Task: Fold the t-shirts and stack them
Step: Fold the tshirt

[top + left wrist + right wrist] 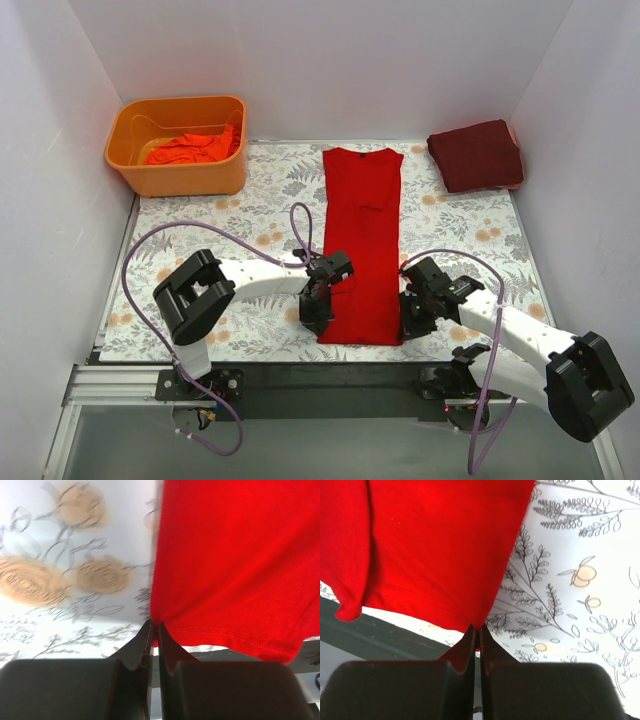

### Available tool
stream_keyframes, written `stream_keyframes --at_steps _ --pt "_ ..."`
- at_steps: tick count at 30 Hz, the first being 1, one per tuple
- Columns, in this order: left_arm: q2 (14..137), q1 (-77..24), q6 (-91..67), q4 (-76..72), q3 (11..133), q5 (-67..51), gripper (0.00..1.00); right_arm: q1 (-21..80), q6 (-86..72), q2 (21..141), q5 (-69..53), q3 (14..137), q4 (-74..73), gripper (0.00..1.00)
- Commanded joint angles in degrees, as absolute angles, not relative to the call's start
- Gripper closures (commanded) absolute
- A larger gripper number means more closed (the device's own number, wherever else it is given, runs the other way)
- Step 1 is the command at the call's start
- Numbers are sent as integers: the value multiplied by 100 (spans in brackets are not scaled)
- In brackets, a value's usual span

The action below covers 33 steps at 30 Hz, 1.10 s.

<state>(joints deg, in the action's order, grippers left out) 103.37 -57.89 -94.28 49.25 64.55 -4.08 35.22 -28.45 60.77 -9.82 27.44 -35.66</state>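
Shirts in sight, by colour: three.
- One bright red shirt lies mid-table as a long narrow strip. Its collar points to the far wall and its hem is near the front edge.
- One maroon shirt is folded into a block at the far right corner, well apart from the red one.
- One orange-red shirt is bunched up. You cannot tell whether that heap is one shirt or several.

Containers: one orange plastic tub at the far left corner. It holds only the orange-red heap, piled toward its right side.

Grippers: two, both at the red shirt's hem.
- Your left gripper is at the hem's left corner. Its jaws are pressed together with the red cloth pinched between the tips.
- Your right gripper is at the hem's right corner, jaws likewise clamped on the red cloth.
- In both wrist views the fabric gathers to a point where the tips meet.

Surface: one white tablecloth printed with grey leaves and tan flowers covers the table. A dark rail runs along its near edge, just past the hem.
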Motion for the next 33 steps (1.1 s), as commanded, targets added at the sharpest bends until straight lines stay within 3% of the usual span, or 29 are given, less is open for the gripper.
stream_keyframes --at_steps 1,9,13,21,27,33 --pt "10073 -5818 -9483 5405 6056 -220 100 3516 -2821 5793 -1019 2690 -3981 99" --pt "9590 -6292 -9826 5660 5555 -456 100 3533 -2786 5538 -2098 2619 -4315 99" --pt "9246 -6328 -9958 5555 5422 -571 100 3525 -2681 5361 -1839 2847 -4570 99" --pt "10088 -5143 -8853 5678 7363 -97 100 3209 -1954 6581 -309 4856 -4491 99" --pt "10897 -4281 -8245 5687 8699 325 100 2471 -1389 7663 -360 6002 -4254 99" --pt "11531 -3709 -7911 5388 9228 413 100 2040 -1064 8560 -457 6723 -3991 99"
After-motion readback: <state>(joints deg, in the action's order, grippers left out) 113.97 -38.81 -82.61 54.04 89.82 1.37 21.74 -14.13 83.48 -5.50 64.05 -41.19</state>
